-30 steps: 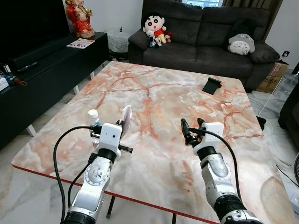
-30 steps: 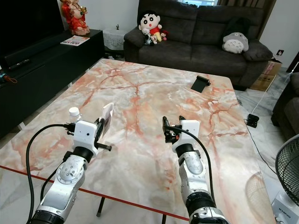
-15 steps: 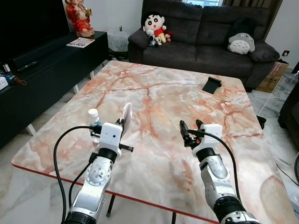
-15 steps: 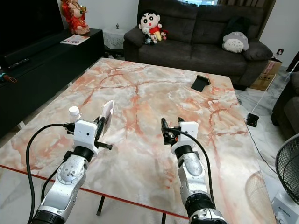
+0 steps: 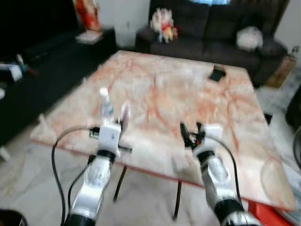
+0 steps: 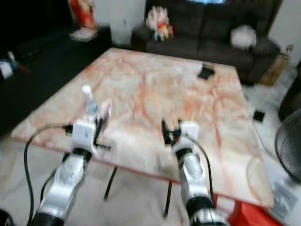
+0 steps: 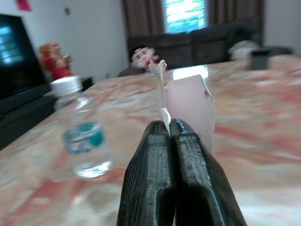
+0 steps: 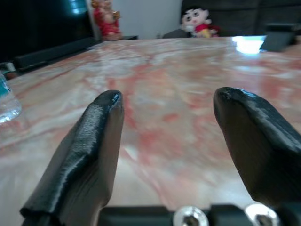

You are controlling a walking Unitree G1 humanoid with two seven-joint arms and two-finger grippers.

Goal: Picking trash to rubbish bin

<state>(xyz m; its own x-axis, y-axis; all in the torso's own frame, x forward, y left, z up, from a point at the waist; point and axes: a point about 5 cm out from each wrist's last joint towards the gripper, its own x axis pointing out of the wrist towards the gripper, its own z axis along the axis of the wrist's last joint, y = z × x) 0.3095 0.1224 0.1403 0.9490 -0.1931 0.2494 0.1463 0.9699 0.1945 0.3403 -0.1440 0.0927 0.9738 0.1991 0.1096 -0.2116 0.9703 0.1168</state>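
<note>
The scrap of white paper trash (image 7: pixel 188 110) is pinched upright between the closed fingers (image 7: pixel 162 174) of the left gripper (image 5: pixel 123 123), held just above the near edge of the marble bench (image 5: pixel 188 89). A small water bottle (image 5: pixel 106 105) stands on the bench at about ten o'clock from that gripper, close beside it but apart from the paper. The right gripper (image 5: pixel 192 133) hovers over the near edge at the paper's three o'clock, its fingers (image 8: pixel 96 136) spread wide and holding nothing.

Compared with half a second ago, the whole head view has shifted and blurred: the bench's near edge and legs and the floor beneath now show, so the robot seems to be backing away or turning, not the things moving. The paper stays gripped as before. That suggests the pick is done and the carry to the bin has begun. Beyond the bench, at twelve o'clock, sits a dark sofa (image 5: pixel 225 33).
</note>
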